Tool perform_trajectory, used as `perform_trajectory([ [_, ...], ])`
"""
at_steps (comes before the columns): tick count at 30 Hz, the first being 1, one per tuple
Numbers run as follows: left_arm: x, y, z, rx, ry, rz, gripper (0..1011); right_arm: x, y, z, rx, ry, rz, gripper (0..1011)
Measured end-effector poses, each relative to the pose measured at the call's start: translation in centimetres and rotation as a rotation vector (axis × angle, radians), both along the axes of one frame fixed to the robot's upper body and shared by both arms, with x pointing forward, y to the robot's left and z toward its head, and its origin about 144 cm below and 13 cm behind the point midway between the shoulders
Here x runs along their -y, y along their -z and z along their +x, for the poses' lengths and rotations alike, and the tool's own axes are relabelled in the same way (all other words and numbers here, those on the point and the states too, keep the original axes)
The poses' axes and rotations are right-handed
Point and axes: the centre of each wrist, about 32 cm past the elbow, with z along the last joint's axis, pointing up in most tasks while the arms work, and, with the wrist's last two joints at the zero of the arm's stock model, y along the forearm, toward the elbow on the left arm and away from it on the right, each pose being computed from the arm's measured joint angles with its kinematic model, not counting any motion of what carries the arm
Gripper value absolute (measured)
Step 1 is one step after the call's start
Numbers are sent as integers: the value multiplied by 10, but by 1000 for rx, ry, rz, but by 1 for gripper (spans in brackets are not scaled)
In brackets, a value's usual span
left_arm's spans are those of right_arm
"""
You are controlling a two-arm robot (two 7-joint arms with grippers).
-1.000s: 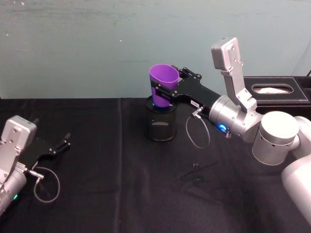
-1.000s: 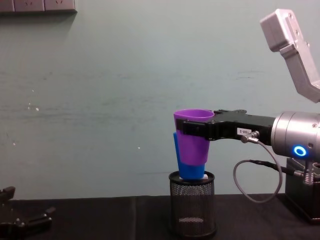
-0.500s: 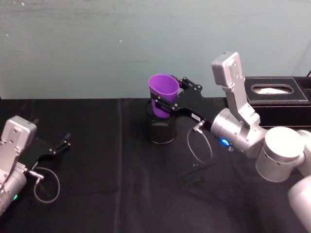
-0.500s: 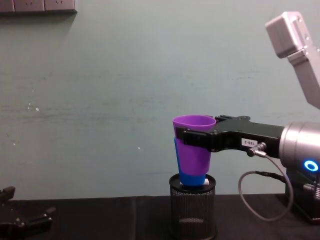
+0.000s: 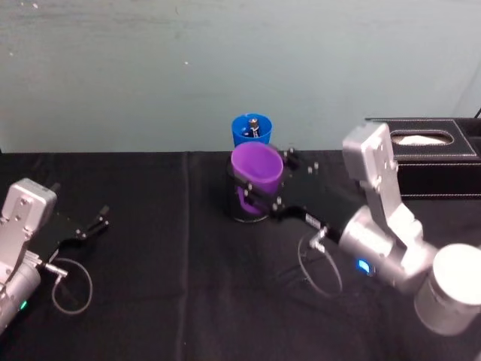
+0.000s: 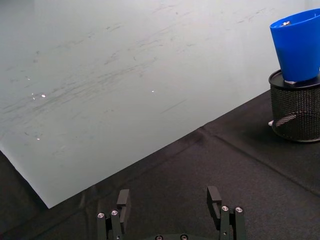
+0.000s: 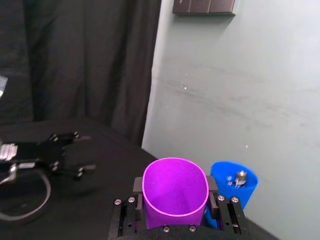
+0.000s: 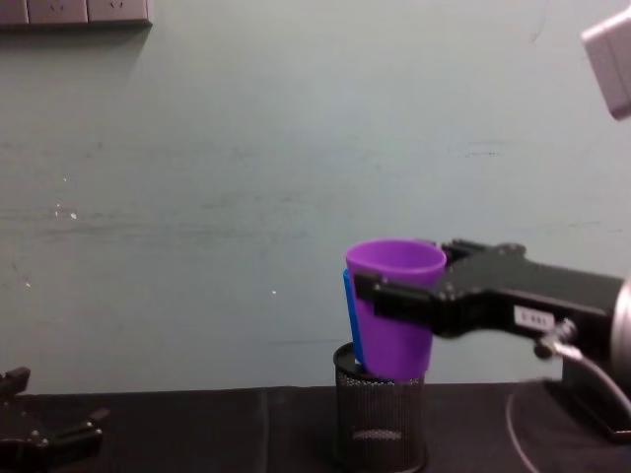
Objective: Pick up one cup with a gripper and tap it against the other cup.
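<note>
My right gripper (image 5: pixel 259 197) is shut on the purple cup (image 5: pixel 256 171), holding it upright by its sides just below the rim. The blue cup (image 5: pixel 251 130) stands on a black mesh pen holder (image 5: pixel 242 212) right behind the purple cup. In the right wrist view the purple cup (image 7: pixel 175 200) sits between the fingers (image 7: pixel 137 189), with the blue cup (image 7: pixel 235 186) close beside it; I cannot tell if they touch. From the chest, the purple cup (image 8: pixel 394 315) hides most of the blue cup (image 8: pixel 348 305). My left gripper (image 5: pixel 94 223) rests open at the table's left.
A black tissue box (image 5: pixel 432 150) stands at the back right, beside my right arm. The black cloth table (image 5: pixel 173 248) ends at a teal wall just behind the pen holder (image 8: pixel 375 424). Open cloth lies between the two arms.
My right gripper has pulled the purple cup back toward me and lower. The blue cup on the pen holder now shows behind it. The left arm has not moved.
</note>
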Motion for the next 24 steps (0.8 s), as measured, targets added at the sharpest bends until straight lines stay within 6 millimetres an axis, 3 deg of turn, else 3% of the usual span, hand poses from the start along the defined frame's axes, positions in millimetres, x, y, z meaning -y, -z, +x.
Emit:
perform_trajectory([
  [10,0,0,0,0,0,0,1000,4,35,-34,-37,18,-8,726],
  [24,0,0,0,0,0,0,1000,10,85,-47,-101,77,-9,726],
])
